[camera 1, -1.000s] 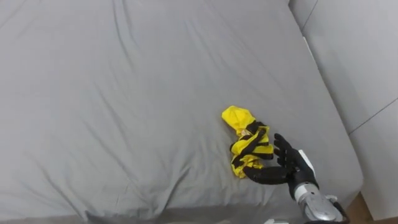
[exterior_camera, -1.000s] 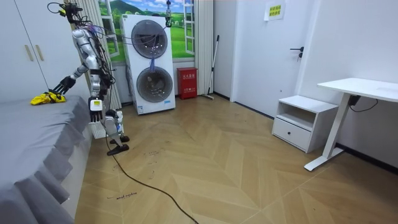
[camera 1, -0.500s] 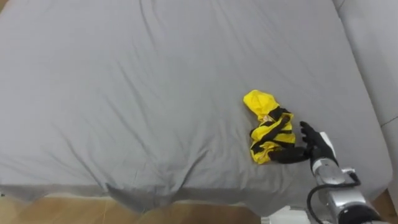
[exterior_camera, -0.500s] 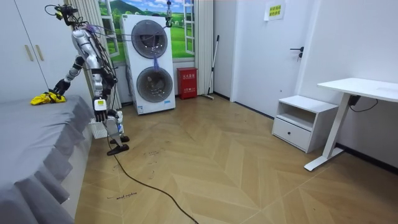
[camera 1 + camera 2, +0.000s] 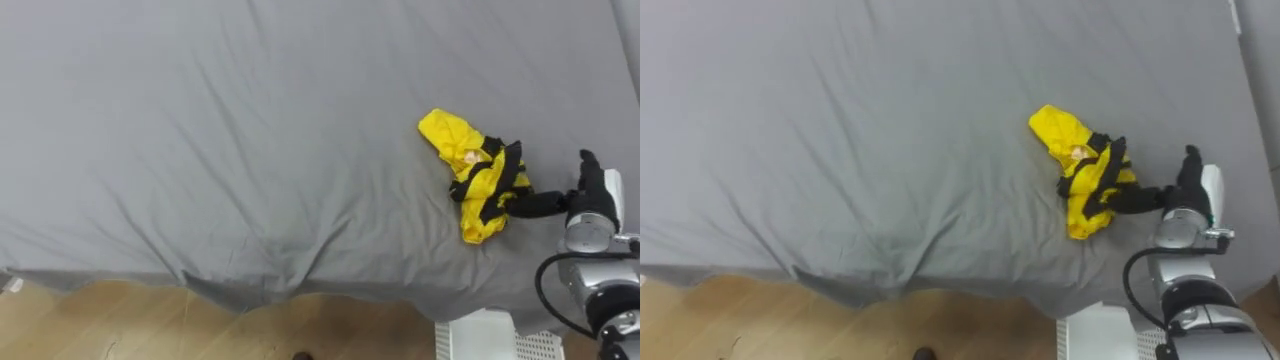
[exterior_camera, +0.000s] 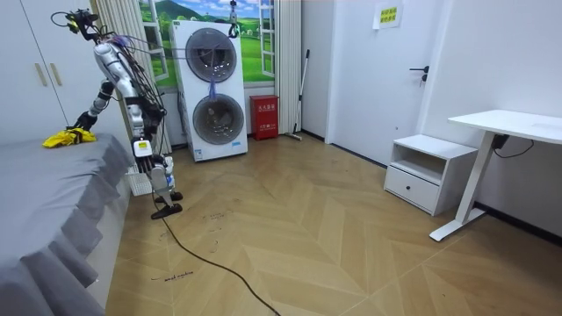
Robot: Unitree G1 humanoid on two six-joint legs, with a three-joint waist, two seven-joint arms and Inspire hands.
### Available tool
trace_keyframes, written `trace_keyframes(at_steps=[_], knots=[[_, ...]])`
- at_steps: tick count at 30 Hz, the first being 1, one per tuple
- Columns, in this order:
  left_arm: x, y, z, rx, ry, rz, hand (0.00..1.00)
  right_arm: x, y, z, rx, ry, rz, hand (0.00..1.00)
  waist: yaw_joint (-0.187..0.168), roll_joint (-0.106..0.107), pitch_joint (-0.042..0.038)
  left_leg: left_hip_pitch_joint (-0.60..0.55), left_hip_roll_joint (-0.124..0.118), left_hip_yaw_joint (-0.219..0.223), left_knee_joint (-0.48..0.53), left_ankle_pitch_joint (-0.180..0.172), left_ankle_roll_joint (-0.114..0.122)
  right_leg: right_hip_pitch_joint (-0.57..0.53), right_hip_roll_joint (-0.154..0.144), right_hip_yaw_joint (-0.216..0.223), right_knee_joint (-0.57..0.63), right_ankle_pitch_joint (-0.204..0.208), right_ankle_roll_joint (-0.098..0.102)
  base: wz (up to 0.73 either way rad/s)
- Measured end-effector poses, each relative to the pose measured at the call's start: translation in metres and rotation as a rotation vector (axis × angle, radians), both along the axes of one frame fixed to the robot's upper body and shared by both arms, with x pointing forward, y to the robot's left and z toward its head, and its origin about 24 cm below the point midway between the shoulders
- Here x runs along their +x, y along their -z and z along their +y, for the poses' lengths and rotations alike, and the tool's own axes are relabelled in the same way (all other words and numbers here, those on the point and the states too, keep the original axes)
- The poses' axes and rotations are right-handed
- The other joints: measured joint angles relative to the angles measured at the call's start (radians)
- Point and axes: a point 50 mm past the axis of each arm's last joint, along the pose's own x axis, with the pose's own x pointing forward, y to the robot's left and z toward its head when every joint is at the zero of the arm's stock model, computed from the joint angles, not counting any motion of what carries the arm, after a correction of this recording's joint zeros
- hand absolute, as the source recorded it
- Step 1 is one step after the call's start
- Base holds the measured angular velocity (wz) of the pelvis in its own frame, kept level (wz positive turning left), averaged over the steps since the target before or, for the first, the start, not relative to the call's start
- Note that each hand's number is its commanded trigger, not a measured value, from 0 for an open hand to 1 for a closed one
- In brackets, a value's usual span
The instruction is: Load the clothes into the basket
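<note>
A crumpled yellow garment with black stripes [image 5: 478, 175] lies on the grey bed [image 5: 220, 140], close to its near edge. My right hand [image 5: 590, 192] is just to the garment's right, turned on its side. One dark finger [image 5: 538, 205] reaches left and touches the cloth's edge, and the others stand straight. In the room view I stand at the bedside with the right arm stretched to the garment [image 6: 66, 138], and my left hand [image 6: 138, 147] hangs by my side. The rim of a white basket [image 5: 490, 335] shows below the bed's edge.
Wooden floor [image 5: 110, 320] shows under the bed's near edge. A stacked washer and dryer [image 6: 211, 88] stands behind me, with a bedside cabinet [image 6: 421, 171] and a white desk [image 6: 500, 132] at the room view's right.
The eye view has swung, so the bed's edge and floor now show. My right hand is still on its side at the garment's right edge; the garment stays in place.
</note>
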Motion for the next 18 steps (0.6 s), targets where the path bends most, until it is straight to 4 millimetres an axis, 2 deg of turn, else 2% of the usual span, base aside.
trace_keyframes(at_steps=[4,8,11,15,18], knots=[[0.003,-0.001,0.0,0.0,0.003,-0.008,0.0,0.009,-0.009,0.003,-0.001,-0.012,-0.029,0.0,-0.003,0.0,0.0048,-0.013,-0.001,0.008,0.001,0.003,0.001,-0.021,-0.003,0.001,0.01,0.0,0.0,-0.08],[0.005,-0.001,-0.002,-0.003,0.024,-0.008,0.0,0.014,-0.013,0.008,0.009,-0.061,-0.025,0.0,0.001,0.001,0.0056,-0.013,0.0,0.008,0.0,0.004,0.001,-0.019,-0.003,-0.003,0.007,0.0,0.0,0.0],[0.007,-0.001,-0.002,-0.002,0.028,-0.014,0.0,0.018,-0.014,0.012,0.024,-0.109,-0.017,0.0,0.004,0.002,0.0147,-0.014,0.0,0.009,-0.003,0.004,0.001,-0.021,-0.003,-0.002,0.006,0.0,0.0,0.0],[0.008,-0.001,-0.003,-0.001,0.04,-0.017,0.0,0.023,-0.016,0.018,0.014,-0.18,-0.005,0.0,0.013,0.003,0.0145,-0.014,0.0,0.014,-0.01,0.004,0.001,-0.028,-0.002,0.002,0.008,0.0,0.0,-0.06],[0.009,-0.002,-0.003,0.0,0.051,-0.021,0.0,0.031,-0.02,0.037,0.021,-0.277,-0.031,0.0,0.023,0.004,0.0142,-0.013,0.001,0.029,-0.006,0.004,0.001,-0.033,-0.003,0.001,0.009,0.0,0.0,-0.18]])
